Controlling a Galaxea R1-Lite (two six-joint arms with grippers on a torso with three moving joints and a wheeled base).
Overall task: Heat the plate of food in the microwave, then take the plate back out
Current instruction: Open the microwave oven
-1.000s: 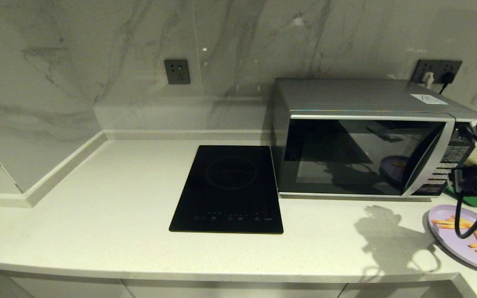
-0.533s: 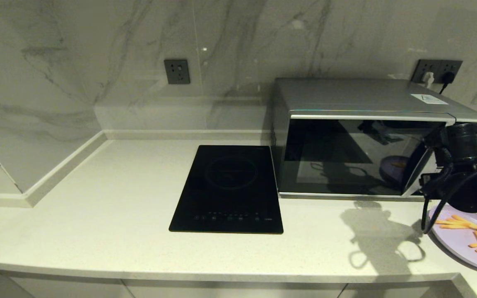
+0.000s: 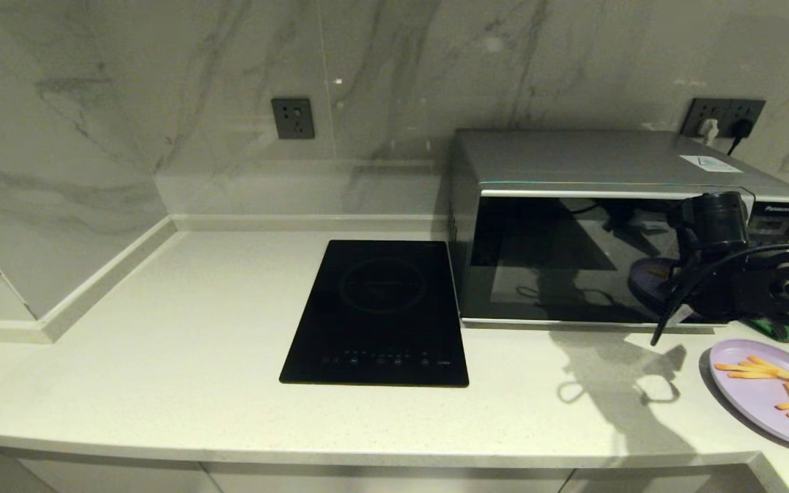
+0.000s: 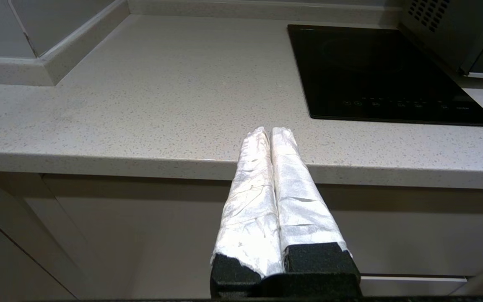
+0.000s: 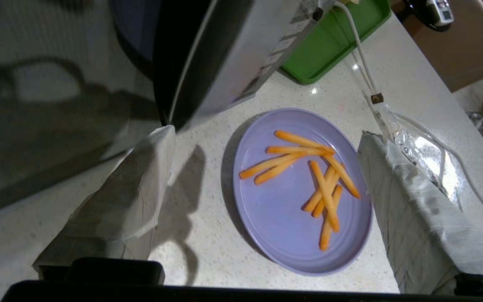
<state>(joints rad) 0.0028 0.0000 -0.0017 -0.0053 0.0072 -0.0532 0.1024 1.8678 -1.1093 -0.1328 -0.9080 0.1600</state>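
On the counter's right end, just in front of the microwave [image 3: 600, 253]: plate of food [image 3: 774, 392], cut off by the head view's edge, door shut. Before the microwave's button panel, hiding most of it: right gripper [image 5: 266, 167], fingers spread wide, empty, plate between them in the wrist view. In front of the counter edge, above the level of the top: left gripper [image 4: 271, 133], fingers pressed together, empty.
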